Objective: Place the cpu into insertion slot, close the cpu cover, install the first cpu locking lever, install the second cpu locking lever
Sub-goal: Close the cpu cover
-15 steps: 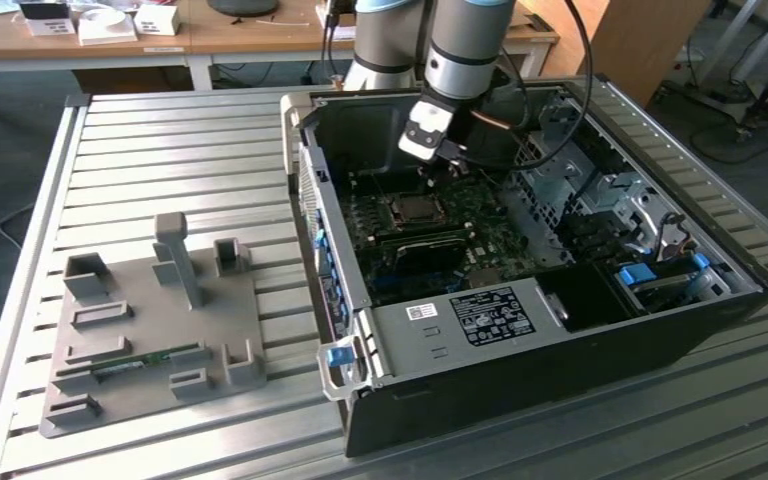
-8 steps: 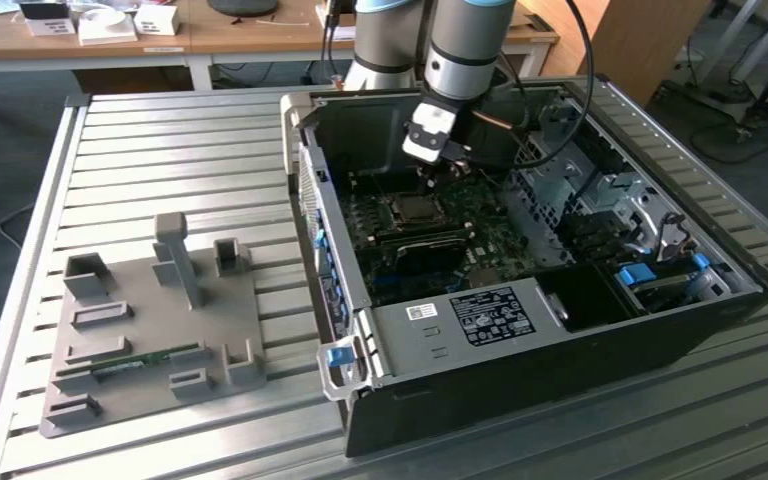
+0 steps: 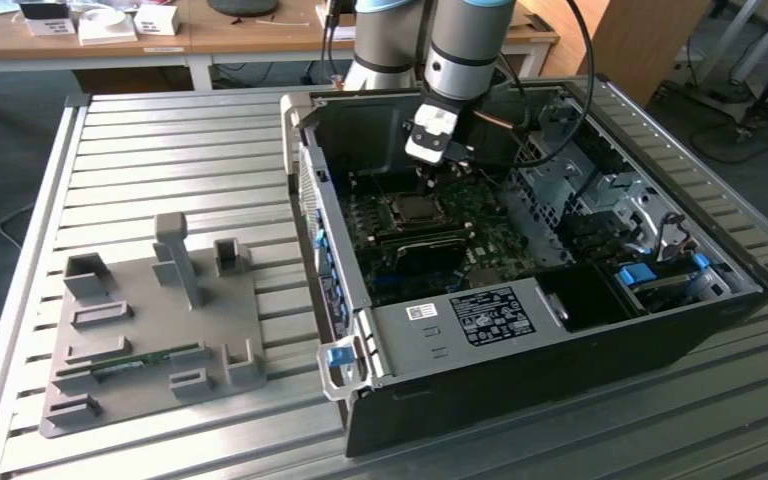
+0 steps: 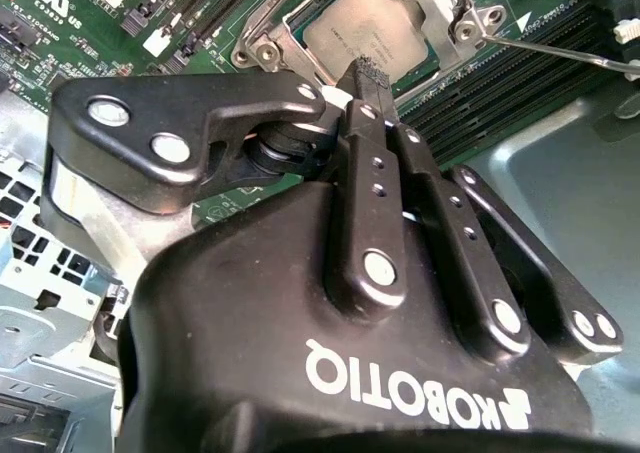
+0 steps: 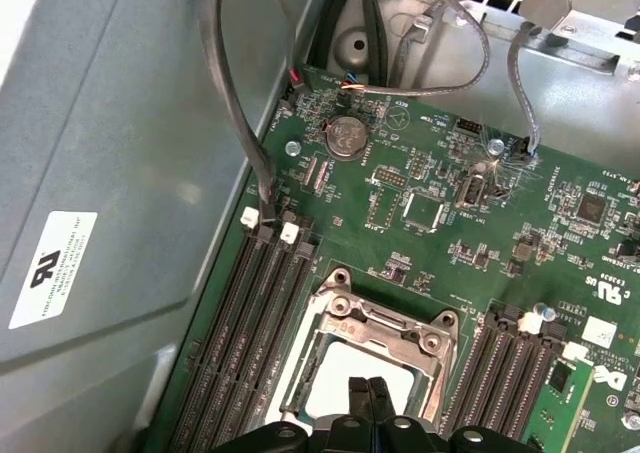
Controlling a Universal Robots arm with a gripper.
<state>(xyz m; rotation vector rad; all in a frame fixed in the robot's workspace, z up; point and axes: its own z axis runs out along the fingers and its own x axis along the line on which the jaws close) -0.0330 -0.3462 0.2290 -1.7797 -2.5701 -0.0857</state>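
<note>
Cpu (image 5: pixel 340 368) seated in slot (image 5: pixel 338 278), inside case (image 3: pixel 518 400). Cover (image 5: pixel 390 321) lies flat, framing it. Gripper (image 5: pixel 368 391) just above cpu, fingers pressed together, gripping nothing. Thin lever (image 4: pixel 560 51) angles away beside slot.

Bright, even room light; computer case (image 3: pixel 558 385) interior shadowed, soft glare on the claw (image 4: pixel 366 71).

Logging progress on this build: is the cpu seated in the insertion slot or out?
Seated: the cpu lies flat within the insertion slot frame in both wrist views.
</note>
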